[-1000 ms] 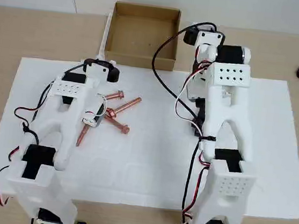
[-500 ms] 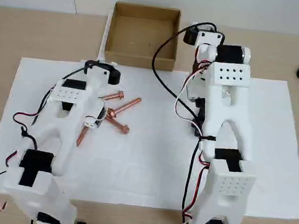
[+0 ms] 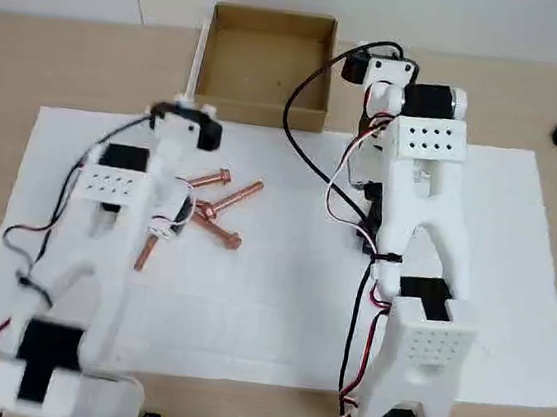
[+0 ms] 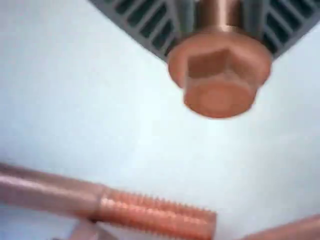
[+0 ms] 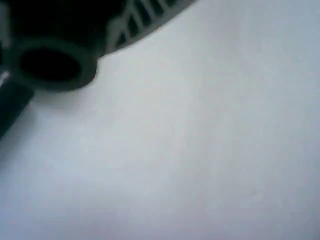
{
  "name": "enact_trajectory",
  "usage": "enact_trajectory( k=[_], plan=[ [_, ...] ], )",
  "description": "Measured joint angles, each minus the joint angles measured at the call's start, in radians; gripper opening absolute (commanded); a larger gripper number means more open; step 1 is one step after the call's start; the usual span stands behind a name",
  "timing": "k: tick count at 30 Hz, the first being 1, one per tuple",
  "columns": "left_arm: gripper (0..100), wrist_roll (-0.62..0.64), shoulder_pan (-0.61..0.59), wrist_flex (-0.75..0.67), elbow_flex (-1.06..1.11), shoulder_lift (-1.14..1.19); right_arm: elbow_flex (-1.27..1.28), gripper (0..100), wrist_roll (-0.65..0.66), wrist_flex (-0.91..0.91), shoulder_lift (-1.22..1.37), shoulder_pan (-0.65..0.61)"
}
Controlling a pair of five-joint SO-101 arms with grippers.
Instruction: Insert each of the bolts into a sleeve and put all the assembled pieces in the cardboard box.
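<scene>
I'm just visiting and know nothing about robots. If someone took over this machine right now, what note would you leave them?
Left gripper: shut on a bolt, over the white sheet.
Right gripper: shut on a black sleeve.
Three loose bolts lie on the sheet by the left arm; the cardboard box holds nothing.
Done: nothing assembled yet. Left: bolt into sleeve, into the box, then the rest.

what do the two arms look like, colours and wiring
The left arm and right arm are white plastic shells with dotted grilles, black motors at the joints, and loose red, black and white cables. The left gripper has grey ribbed pads.
</scene>
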Motion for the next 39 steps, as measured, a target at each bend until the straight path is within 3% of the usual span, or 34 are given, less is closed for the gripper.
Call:
enact_trajectory(
  k=[10, 20, 27, 34, 39],
  plan=[
    [0, -0.005, 0.0, 0.083, 0.003, -0.347, 0.002, 0.4, 0.0, 0.0, -0.041, -0.074],
    [0, 0.008, 0.0, 0.083, 0.003, -0.552, 0.038, 0.4, 0.0, 0.002, -0.551, -0.08],
    [0, 0.166, 0.0, 0.074, 0.003, -0.664, 0.236, 0.4, 0.0, 0.005, -0.898, -0.08],
    [0, 0.315, 0.0, -0.052, 0.003, -0.697, 0.568, 0.4, -0.003, -0.002, -1.178, -0.124],
    [0, 0.483, 0.0, -0.127, 0.003, -0.697, 0.881, 0.4, -0.003, -0.157, -1.318, -0.137]
  ],
)
